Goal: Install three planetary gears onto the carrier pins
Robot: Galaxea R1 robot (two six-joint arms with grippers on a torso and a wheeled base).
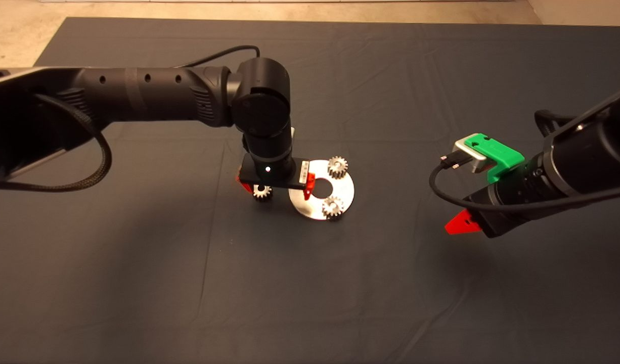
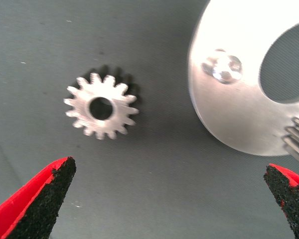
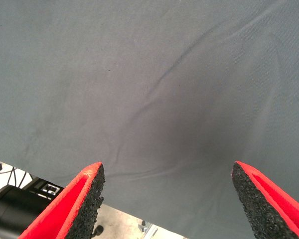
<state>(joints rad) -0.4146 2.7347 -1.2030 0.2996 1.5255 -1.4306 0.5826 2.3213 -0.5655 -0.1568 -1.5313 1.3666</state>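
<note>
Two gears (image 1: 337, 167) on plate (image 1: 343, 188), third gear (image 2: 101, 106) loose beside.

I see a big dark grey cloth mat (image 1: 310, 283) with soft wrinkles. A pale tan floor (image 1: 16, 35) shows past its far edge. Maybe some black gear (image 3: 20, 214) sits beyond the mat.

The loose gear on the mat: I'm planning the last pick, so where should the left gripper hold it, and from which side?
Grip the loose gear across its toothed rim, from straight above. It lies flat on the mat, bore up, beside the plate. The left gripper, open, probably shouldn't cover the bore.
</note>
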